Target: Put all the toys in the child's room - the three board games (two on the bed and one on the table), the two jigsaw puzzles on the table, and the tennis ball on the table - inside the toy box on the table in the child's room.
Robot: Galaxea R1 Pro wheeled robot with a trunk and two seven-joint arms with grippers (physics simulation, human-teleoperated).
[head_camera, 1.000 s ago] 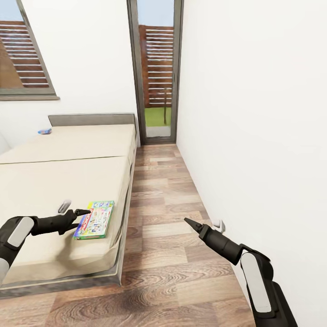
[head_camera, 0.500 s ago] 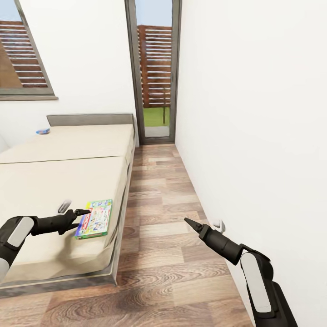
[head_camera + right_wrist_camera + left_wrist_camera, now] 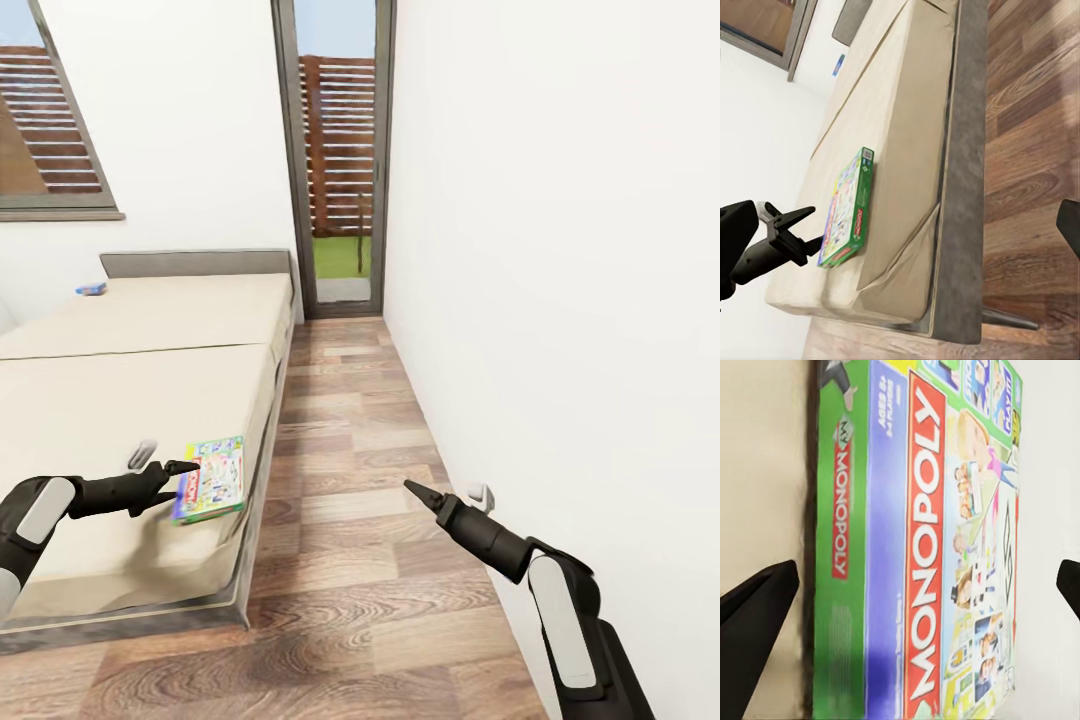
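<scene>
A green Monopoly board game (image 3: 210, 478) (image 3: 922, 547) (image 3: 847, 214) lies flat near the side edge of the bed (image 3: 120, 400) (image 3: 900, 112). My left gripper (image 3: 165, 460) (image 3: 915, 592) is open at the box's end, one finger on each side of it and not closed on it. A small blue board game (image 3: 90, 288) (image 3: 840, 64) lies far up the mattress by the grey headboard. My right gripper (image 3: 447, 492) hangs open over the floor, holding nothing. The toy box, table, jigsaw puzzles and tennis ball are out of view.
A strip of wooden floor (image 3: 350, 560) runs between the bed and the white wall (image 3: 560, 300) on the right, towards a glass door (image 3: 338, 200). A window (image 3: 50, 130) sits above the bed on the left.
The whole view has shifted, so the bed and door sit further left. The green box has stayed at my left fingers and now lies closer to the mattress edge.
</scene>
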